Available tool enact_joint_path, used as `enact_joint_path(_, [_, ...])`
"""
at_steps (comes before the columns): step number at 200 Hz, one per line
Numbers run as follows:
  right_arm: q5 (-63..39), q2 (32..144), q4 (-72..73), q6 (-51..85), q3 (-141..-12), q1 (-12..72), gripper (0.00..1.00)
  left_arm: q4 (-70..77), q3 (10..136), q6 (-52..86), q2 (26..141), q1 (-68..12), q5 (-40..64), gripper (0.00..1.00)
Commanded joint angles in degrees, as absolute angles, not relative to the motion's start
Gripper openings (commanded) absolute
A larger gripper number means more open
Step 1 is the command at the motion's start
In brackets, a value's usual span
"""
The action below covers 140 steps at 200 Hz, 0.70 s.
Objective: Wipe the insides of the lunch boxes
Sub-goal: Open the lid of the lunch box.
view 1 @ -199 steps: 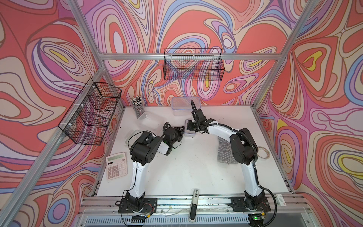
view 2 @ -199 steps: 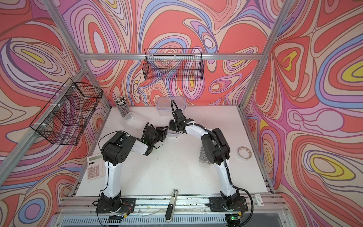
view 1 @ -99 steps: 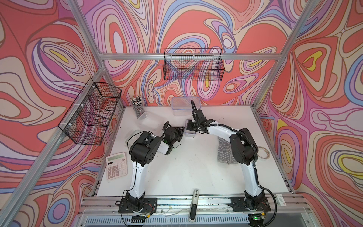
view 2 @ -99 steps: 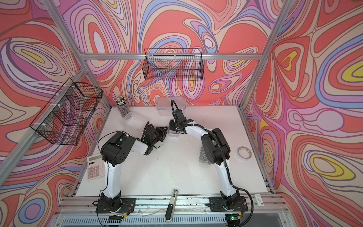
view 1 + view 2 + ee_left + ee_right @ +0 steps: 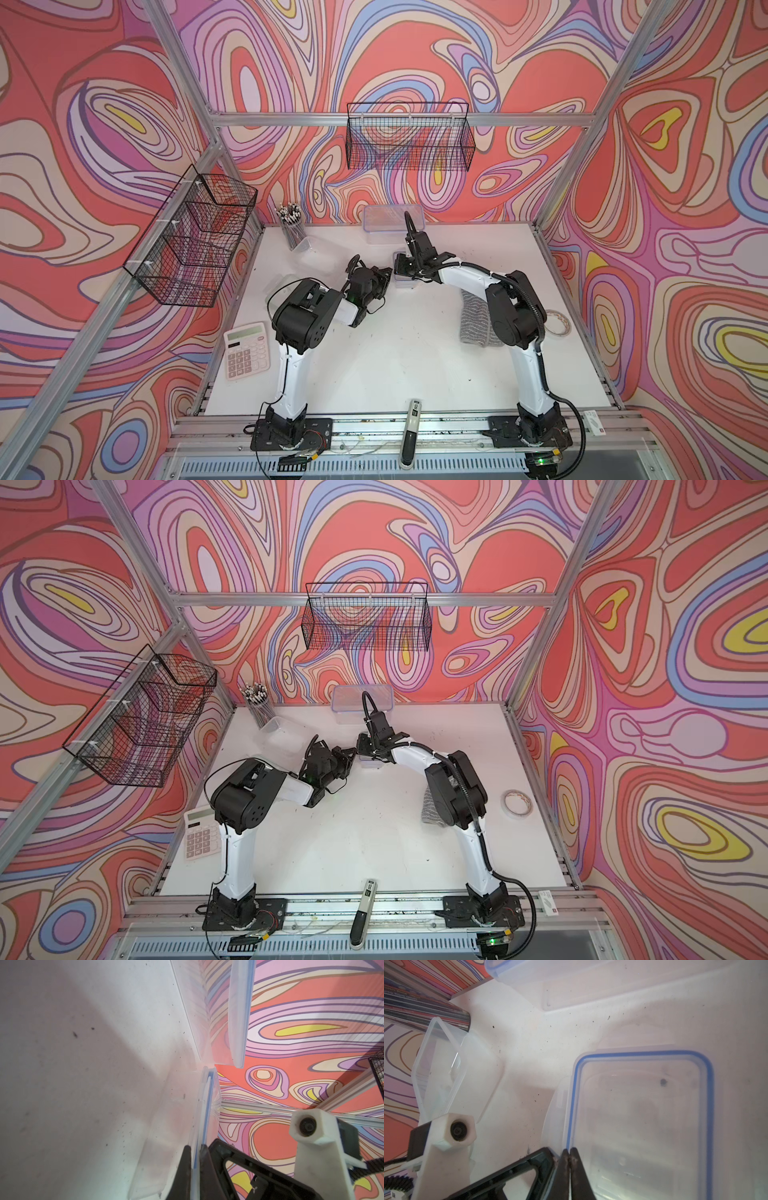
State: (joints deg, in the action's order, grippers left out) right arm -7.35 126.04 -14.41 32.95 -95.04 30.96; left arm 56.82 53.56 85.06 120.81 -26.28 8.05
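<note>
The small lunch box (image 5: pixel 401 283) stands mid-table with its blue-rimmed lid (image 5: pixel 641 1115) on. My left gripper (image 5: pixel 195 1153) is shut on that lid's edge, pinching the blue rim from the box's left side. My right gripper (image 5: pixel 570 1153) is shut with nothing between its jaws, its tips at the lid's rim. The large lunch box (image 5: pixel 392 222), also lidded with a blue rim, stands at the back wall. A third clear lunch box (image 5: pixel 282 733) with no lid on sits next to the pen cup (image 5: pixel 293 228).
A grey striped cloth (image 5: pixel 476 318) lies under the right arm's elbow. A tape roll (image 5: pixel 557 322) is at the right edge and a calculator (image 5: pixel 246 351) at the left. A marker-like tool (image 5: pixel 413 419) rests on the front rail. Wire baskets (image 5: pixel 409 137) hang on the walls.
My left gripper has closed on the small lunch box's lid edge. Both arms have hardly moved, and the right gripper has stayed shut.
</note>
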Motion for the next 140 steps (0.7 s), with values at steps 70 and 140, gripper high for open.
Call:
enact_joint_path(70, [-0.46,123.79,-36.44,28.33,-104.47,31.05,0.23,58.97,54.10,83.93,115.80,-26.51,8.84,0.00])
enact_joint_path(140, [4.31,114.02,-35.31,27.86,-100.75,29.45,0.33,57.95,56.10,82.53,115.47,-26.50,10.49,0.00])
